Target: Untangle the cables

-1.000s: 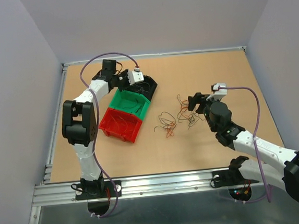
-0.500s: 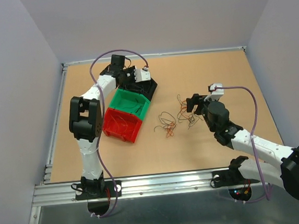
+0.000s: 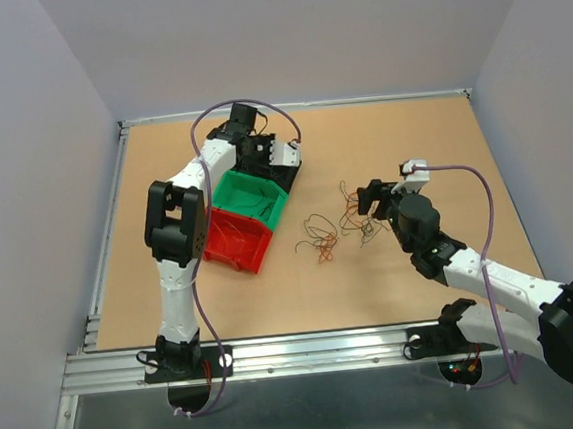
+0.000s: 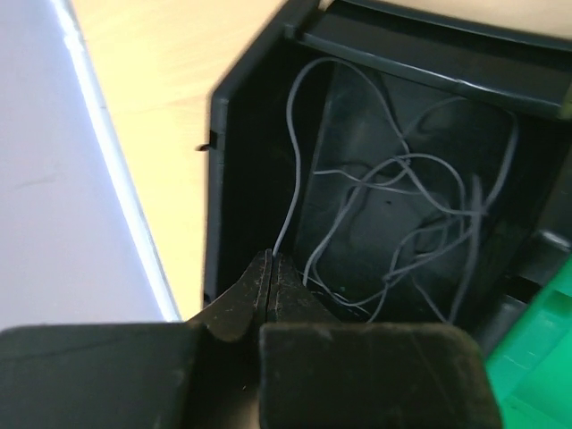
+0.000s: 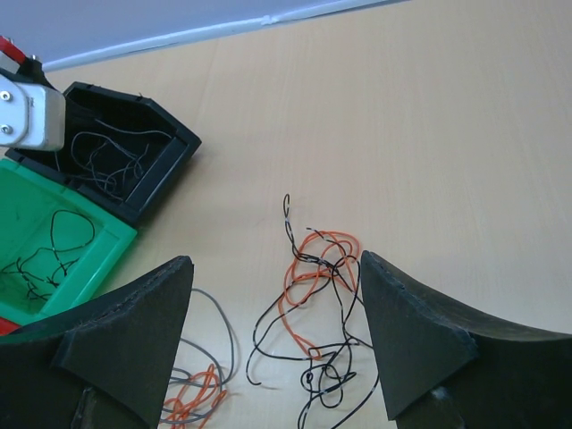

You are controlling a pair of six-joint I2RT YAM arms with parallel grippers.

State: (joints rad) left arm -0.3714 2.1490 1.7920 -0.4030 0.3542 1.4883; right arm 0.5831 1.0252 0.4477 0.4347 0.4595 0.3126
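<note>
1. Three bins, black (image 3: 289, 170), green (image 3: 250, 198) and red (image 3: 232, 239), stand in a row in the top external view. The left gripper (image 3: 267, 162) dips into the black one. The cables (image 3: 351, 211) lie loose on the table (image 3: 410, 133) just beside the right gripper (image 3: 370, 199), whose jaws stand apart
2. Left wrist view: the left fingers (image 4: 239, 306) are pressed together on a grey wire (image 4: 296, 170) that rises from their tips and joins more coiled in the black bin. Judged a drop-off, it goes best with the jaws parting low inside the walls
3. Right wrist view: the spread fingers (image 5: 420, 331) frame the orange-and-black tangle. Pinching one outlying loop, not the knot, should free a strand. No writing is legible in any view
</note>
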